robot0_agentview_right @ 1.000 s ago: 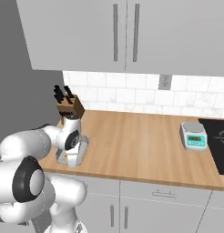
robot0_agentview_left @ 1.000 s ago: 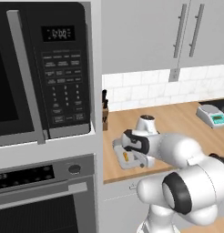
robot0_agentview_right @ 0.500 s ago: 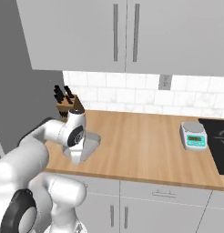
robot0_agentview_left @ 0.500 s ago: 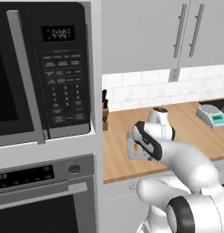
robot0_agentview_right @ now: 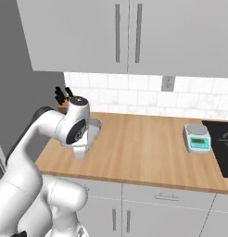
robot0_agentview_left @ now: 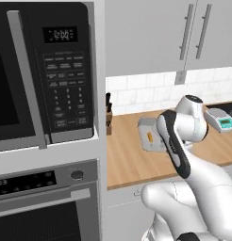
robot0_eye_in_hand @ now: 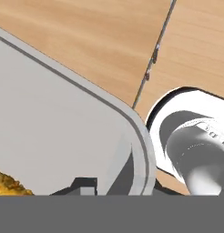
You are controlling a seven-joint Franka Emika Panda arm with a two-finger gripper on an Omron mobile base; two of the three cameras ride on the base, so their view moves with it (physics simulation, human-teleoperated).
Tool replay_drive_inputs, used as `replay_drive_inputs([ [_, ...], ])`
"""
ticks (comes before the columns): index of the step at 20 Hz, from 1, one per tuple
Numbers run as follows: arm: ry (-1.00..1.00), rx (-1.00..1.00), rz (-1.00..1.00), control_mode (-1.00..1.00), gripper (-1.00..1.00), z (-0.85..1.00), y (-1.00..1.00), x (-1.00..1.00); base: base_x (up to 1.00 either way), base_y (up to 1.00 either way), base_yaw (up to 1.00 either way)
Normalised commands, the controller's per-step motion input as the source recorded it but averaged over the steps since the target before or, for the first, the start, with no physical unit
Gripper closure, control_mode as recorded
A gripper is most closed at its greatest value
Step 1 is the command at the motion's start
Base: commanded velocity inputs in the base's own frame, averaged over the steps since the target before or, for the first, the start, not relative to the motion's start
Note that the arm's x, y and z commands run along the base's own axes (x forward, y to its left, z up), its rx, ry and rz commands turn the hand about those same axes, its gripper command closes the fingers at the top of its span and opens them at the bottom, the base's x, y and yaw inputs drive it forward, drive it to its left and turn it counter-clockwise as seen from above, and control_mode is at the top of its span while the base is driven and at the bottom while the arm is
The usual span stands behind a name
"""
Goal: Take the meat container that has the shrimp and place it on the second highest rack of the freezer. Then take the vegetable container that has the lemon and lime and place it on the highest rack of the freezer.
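On the wooden counter, the meat container holds 1 orange shrimp; pincer pinching its rim.

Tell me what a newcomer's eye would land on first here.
The white arm bends over the wooden counter, hiding its hand. Beneath it sits the meat container, a grey tray with the orange shrimp inside, near the counter's left end. A black microwave above a wall oven looms at left.

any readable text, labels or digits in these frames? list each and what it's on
Microwave clock display: pale digits, too blurred to read.
Microwave keypad: button labels too small to read.
Oven control panel: faint markings, unreadable.
Kitchen scale screen: teal, no legible digits.
No other text.
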Motion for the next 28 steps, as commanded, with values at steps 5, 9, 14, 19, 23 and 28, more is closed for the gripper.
replay_drive_inputs([
  [5,-0.02,0.00,0.11,-1.00,1.00,1.00,-0.09,-0.73,0.00,0.00,0.00],
  [9,0.00,0.00,0.07,-1.00,1.00,1.00,-0.01,-0.89,0.00,0.00,0.00],
  [14,0.00,-0.03,0.04,-1.00,1.00,0.80,-0.10,-0.95,0.00,0.00,0.00],
  [19,0.03,-0.07,0.05,-1.00,1.00,0.23,-0.01,-0.85,0.00,0.00,0.00],
  [23,0.02,-0.06,0.05,-1.00,1.00,0.00,-0.06,-0.76,0.00,0.00,0.00],
  [28,0.00,-0.01,0.01,1.00,1.00,0.00,-0.02,-0.16,-0.79,0.00,0.00],
])
